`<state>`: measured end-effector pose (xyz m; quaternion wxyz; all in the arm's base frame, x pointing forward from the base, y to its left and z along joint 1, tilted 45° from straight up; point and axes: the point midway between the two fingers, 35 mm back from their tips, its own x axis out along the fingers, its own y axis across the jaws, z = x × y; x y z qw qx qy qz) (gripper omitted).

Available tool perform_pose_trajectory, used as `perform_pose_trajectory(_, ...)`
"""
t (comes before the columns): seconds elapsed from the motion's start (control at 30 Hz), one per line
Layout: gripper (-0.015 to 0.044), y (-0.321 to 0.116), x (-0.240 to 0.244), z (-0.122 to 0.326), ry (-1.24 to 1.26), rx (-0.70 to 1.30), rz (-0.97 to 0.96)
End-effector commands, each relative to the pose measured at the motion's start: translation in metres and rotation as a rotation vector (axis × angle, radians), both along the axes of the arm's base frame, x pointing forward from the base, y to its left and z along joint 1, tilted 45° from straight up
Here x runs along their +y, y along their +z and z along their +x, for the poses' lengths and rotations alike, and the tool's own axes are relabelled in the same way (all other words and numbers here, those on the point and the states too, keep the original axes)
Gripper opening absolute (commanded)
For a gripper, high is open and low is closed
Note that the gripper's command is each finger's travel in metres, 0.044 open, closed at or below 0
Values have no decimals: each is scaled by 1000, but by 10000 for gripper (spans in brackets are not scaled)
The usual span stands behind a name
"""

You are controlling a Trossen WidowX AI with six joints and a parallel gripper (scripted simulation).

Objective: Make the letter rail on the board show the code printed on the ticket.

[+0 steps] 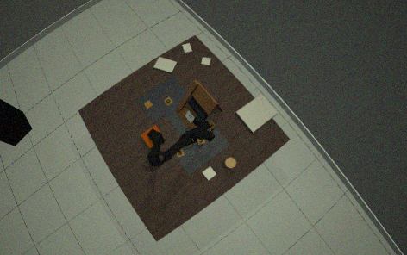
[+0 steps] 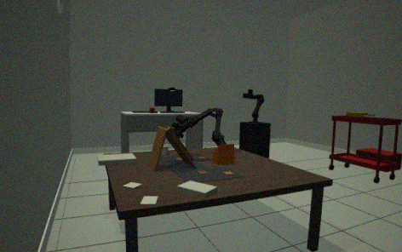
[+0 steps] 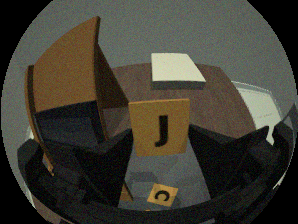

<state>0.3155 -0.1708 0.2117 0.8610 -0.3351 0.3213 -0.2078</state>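
Observation:
My gripper (image 1: 211,126) (image 3: 160,131) is shut on the J tile (image 3: 147,137), which stands upright, its letter facing the wrist camera. It is raised beside the open-sided wooden board (image 1: 208,98) (image 2: 158,150) (image 3: 65,82), which is at the left in the wrist view. A dark panel (image 3: 70,122) is on the board; the rail and any letters in it cannot be made out. A pale card (image 1: 190,115) is on the board, its print unreadable. A C tile (image 3: 162,195) lies below the gripper. Other tiles (image 1: 148,104) (image 1: 168,101) (image 1: 180,152) lie on the blue-grey mats (image 1: 192,167) (image 2: 183,172).
A large white box (image 1: 256,114) (image 2: 117,159) (image 3: 175,67) is beyond the gripper. A round tan object (image 1: 230,162) and a white card (image 1: 209,173) are near the mat. An orange block (image 1: 147,137) (image 2: 224,154) is at the arm's base. A smaller white box (image 1: 165,65) (image 2: 197,187) is beyond the board.

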Motion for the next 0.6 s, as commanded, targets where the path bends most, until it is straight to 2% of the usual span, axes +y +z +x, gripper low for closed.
perform_pose_trajectory(0.0, 0, -3, 1, 0, -5, -1, 3)
perform_pose_trajectory(0.57, 0, -9, 6, 1, -5, -1, 3)
